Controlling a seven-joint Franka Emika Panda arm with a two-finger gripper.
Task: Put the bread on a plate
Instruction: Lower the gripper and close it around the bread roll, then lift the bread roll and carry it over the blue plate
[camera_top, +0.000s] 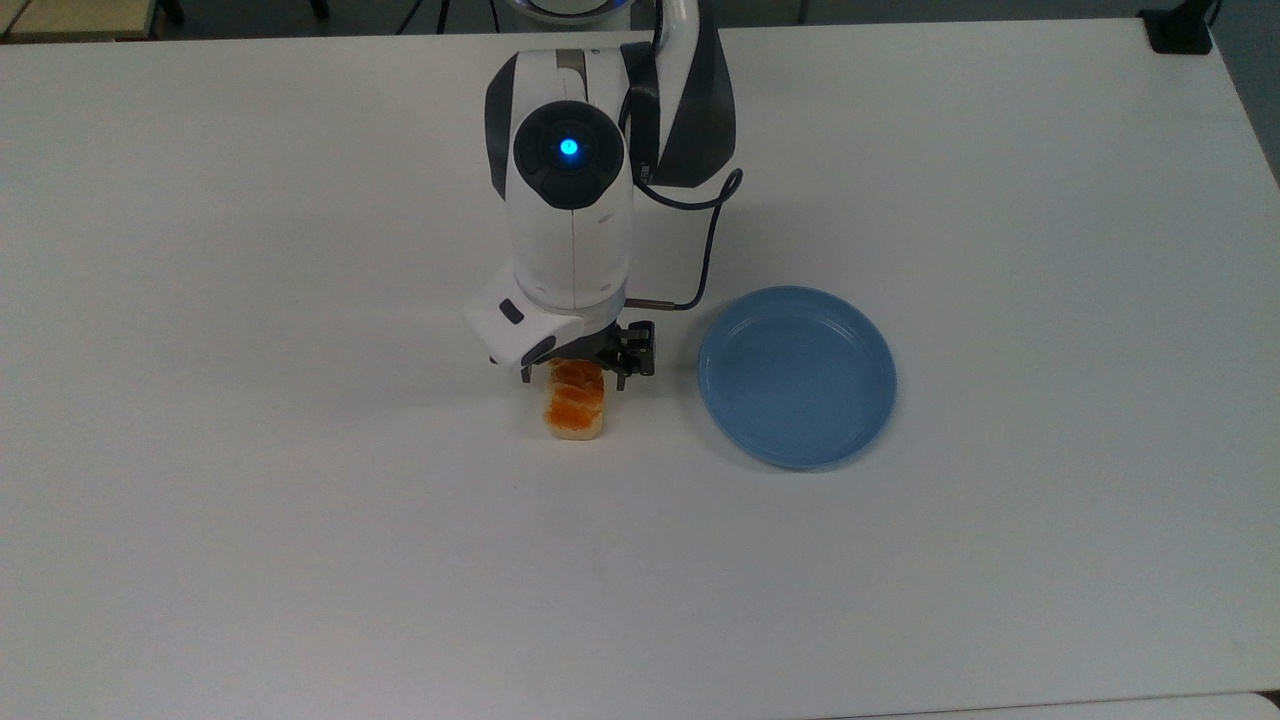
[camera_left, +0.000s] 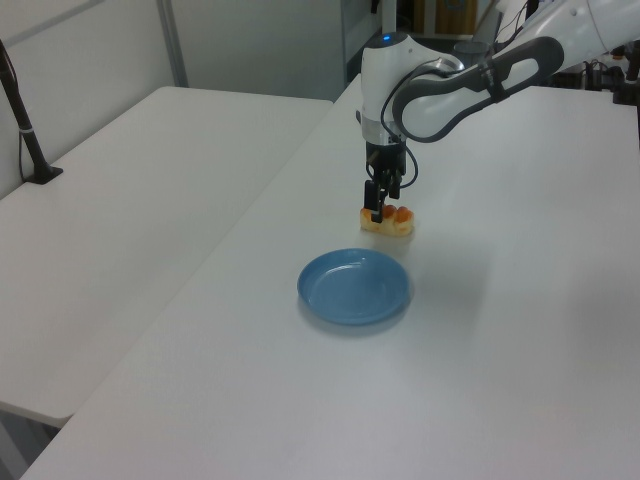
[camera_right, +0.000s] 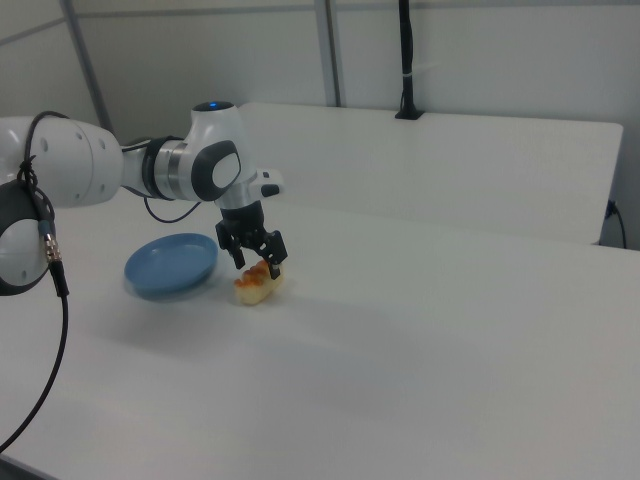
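The bread (camera_top: 576, 412), a small braided loaf with an orange-brown top, lies on the white table (camera_top: 300, 550) to the top view's left of the plate. My gripper (camera_top: 573, 380) is open and low over the loaf's far half. One finger stands on each long side, and the wrist hides that end of the loaf. In the left view the gripper (camera_left: 378, 213) hangs just over the bread (camera_left: 401, 221), beyond the plate (camera_left: 354, 287). The right view has the gripper (camera_right: 258, 265) astride the bread (camera_right: 256, 290). The light-blue plate (camera_top: 797, 377) is empty and a short gap away from the loaf.
A black cable (camera_top: 705, 250) loops off the wrist toward the plate. A second white table (camera_left: 120, 200) adjoins on the left view's left, with a black post (camera_left: 25, 130) on it. The same black post (camera_right: 405, 60) stands at the far table edge in the right view.
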